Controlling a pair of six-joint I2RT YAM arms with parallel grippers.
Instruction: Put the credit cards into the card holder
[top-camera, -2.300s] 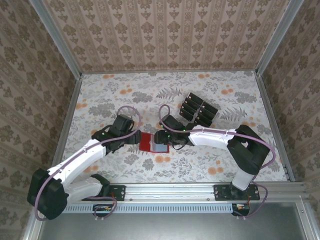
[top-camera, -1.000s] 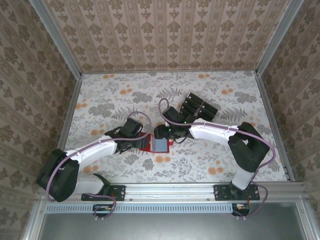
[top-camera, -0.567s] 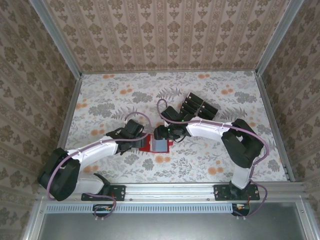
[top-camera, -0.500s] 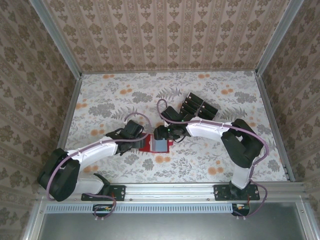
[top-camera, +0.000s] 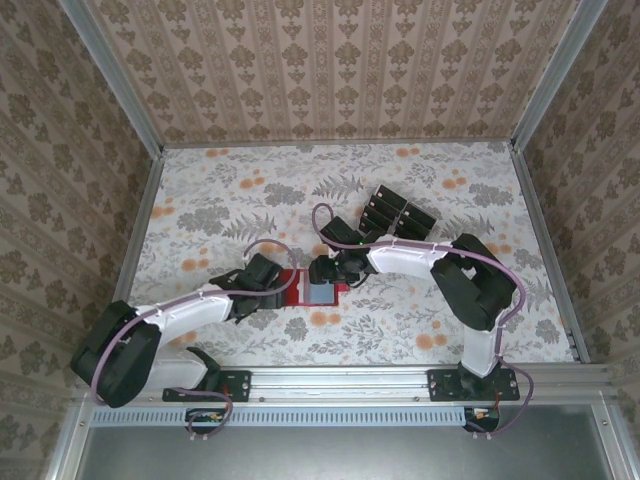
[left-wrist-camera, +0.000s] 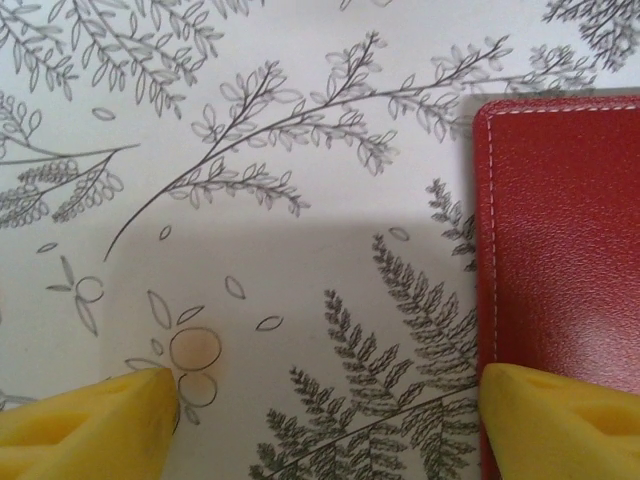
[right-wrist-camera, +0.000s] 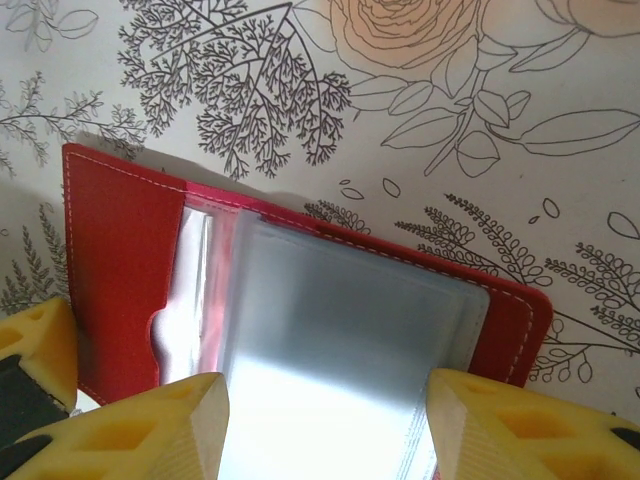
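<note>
Left gripper (left-wrist-camera: 330, 425): jaws well apart, holding nothing, one yellow fingertip (left-wrist-camera: 560, 420) on the red cover and the other over bare cloth. Right gripper (right-wrist-camera: 325, 425): jaws partly apart astride the clear sleeves; cannot tell whether they pinch them. Largest first: patterned walls (top-camera: 320, 70) on three sides. One table (top-camera: 200, 200) under a floral cloth, a metal rail (top-camera: 340, 382) along its near edge. Two arms, meeting near table centre, left gripper (top-camera: 270, 283) and right gripper (top-camera: 326, 270) at opposite ends of the one card holder (top-camera: 298, 288). It lies open and flat between them, red on the left, greyish on the right. Credit cards (top-camera: 397, 220) are seen from the top view, well apart from the holder toward the far right. They are black, in two overlapping rows, roughly eight, with edges too small to count surely. Right wrist view gives the holder's inside (right-wrist-camera: 120, 260): red flap with white stitching, a thumb notch and a stack of clear plastic sleeves (right-wrist-camera: 350, 330) under glare. Left wrist view gives only a grained red corner of the holder (left-wrist-camera: 560, 220), white-stitched, lying flat on the cloth. Pale marks on the cards are too small to read.
</note>
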